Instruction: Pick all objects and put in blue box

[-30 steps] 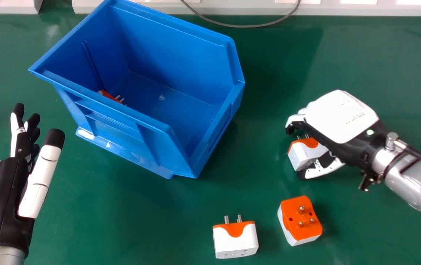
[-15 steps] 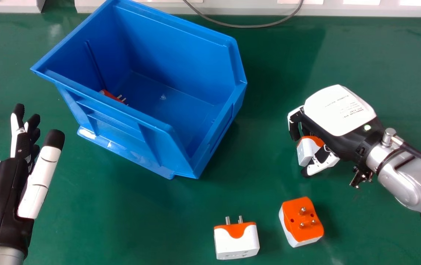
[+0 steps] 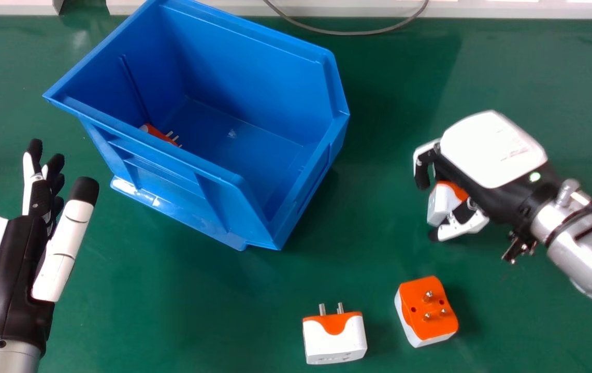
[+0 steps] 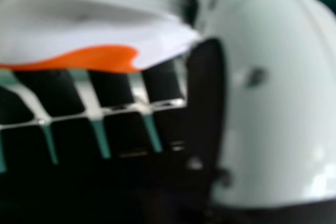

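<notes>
Plug adapter (image 3: 438, 205) pinched between the right hand's (image 3: 487, 155) curled fingers and thumb could slip out if the thumb's hold slackens, or knock the blue box (image 3: 308, 181), left of that hand, if lifted too little.

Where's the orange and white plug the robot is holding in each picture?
Head view: the held plug is on the right side, in the robot's right hand.
Right hand view: the plug is up close, beside the big pale thumb.
Shared landmark: that same thumb, next to the plug in both.
</notes>
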### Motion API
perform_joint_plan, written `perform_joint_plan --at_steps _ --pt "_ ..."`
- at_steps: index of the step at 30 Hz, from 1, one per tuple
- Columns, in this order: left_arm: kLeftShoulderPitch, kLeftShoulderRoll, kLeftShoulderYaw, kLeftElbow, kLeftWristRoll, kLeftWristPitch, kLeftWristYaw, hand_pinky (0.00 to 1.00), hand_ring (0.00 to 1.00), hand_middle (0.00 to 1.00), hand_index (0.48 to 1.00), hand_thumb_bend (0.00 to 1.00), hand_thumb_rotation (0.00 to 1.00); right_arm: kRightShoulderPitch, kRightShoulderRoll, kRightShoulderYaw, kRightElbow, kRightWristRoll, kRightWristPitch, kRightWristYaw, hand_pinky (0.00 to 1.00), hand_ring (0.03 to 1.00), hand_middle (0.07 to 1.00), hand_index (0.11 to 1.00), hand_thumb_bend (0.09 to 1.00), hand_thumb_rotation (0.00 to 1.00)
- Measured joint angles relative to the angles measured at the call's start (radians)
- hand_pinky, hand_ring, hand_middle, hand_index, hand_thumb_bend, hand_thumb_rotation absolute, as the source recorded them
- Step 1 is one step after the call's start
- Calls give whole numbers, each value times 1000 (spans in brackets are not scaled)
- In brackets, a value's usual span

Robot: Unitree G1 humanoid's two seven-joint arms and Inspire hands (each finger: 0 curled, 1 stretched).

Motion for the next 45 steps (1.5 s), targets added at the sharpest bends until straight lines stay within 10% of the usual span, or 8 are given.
perform_joint_plan --at_steps 18,32,45 --pt "-27 -3 -21 10 13 3 9 1000 1000 1000 1000 713 959 26 147 -124 -401 105 24 179 43 88 145 470 487 153" --pt "-32 -5 -25 20 12 7 20 1000 1000 1000 1000 725 958 -272 468 28 -85 -4 8 57 56 101 161 469 488 152" --pt "8 -19 -24 1 7 0 23 1000 1000 1000 1000 698 952 -554 654 163 449 -67 52 -119 180 257 355 477 489 150"
